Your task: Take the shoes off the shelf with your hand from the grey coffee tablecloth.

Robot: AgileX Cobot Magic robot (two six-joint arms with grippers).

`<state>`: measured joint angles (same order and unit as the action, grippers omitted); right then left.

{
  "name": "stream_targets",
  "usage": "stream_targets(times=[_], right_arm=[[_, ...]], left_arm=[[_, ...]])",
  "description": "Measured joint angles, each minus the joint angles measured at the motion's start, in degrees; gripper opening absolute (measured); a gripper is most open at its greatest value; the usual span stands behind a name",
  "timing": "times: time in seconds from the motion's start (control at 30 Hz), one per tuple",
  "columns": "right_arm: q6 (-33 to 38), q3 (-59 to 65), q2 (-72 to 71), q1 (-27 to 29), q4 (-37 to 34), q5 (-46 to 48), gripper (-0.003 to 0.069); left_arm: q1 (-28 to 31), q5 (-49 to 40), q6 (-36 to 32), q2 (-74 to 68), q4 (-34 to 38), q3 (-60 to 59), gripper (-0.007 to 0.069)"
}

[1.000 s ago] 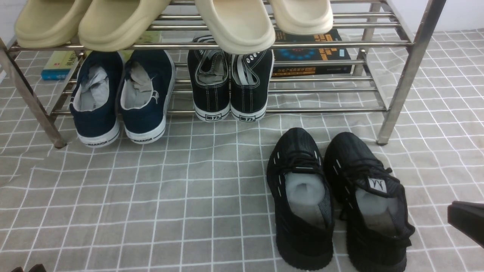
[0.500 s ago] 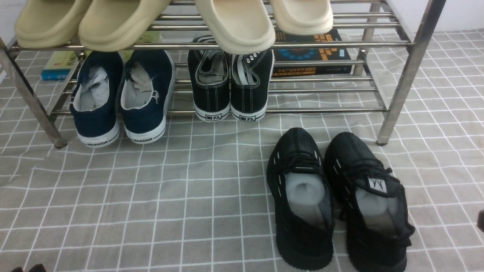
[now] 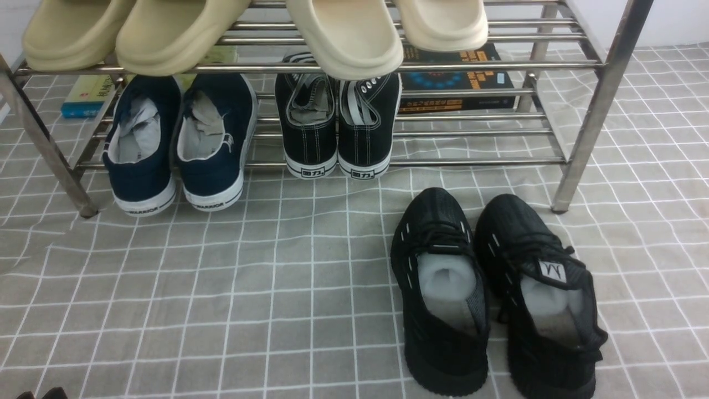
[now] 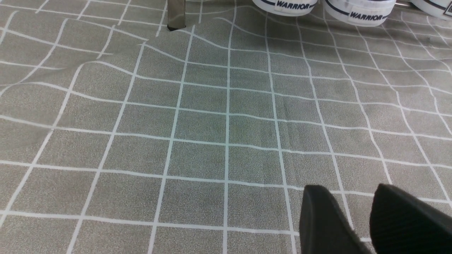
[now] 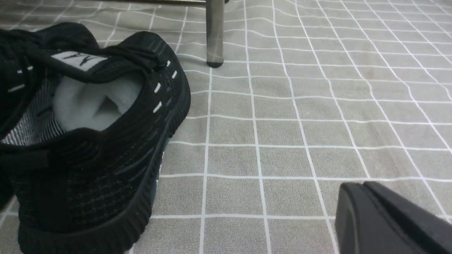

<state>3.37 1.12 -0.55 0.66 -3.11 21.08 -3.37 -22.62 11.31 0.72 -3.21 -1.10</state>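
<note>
On the grey cloth, near the rack: black shoes set down, both grippers empty.

Front view: the black shoes (image 3: 493,293) stand side by side on the cloth (image 3: 221,288), just in front of the rack (image 3: 587,111) at its right end, so the taking-off looks done; no arm shows.
Left wrist view: the left gripper (image 4: 360,218) hovers over bare cloth with a gap between its fingers, holding nothing.
Right wrist view: the right gripper (image 5: 388,218) has its fingers pressed together, empty, right of the shoe, probably parked aside.
</note>
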Motion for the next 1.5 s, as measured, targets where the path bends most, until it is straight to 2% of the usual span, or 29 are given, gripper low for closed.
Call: stream_targets(times=[0.4, 0.7, 1.5], right_arm=[[-0.06, -0.29, 0.0, -0.21, 0.05, 1.17, 0.0032], [-0.06, -0.29, 0.0, -5.32, 0.4, 1.17, 0.004], [-0.06, -0.29, 0.0, -5.44, 0.4, 1.17, 0.0053]], left_arm=[[0.0, 0.0, 0.0, 0.0, -0.12, 0.0, 0.0239], [0.0, 0.0, 0.0, 0.0, -0.34, 0.0, 0.0239], [0.0, 0.0, 0.0, 0.0, -0.34, 0.0, 0.0239]])
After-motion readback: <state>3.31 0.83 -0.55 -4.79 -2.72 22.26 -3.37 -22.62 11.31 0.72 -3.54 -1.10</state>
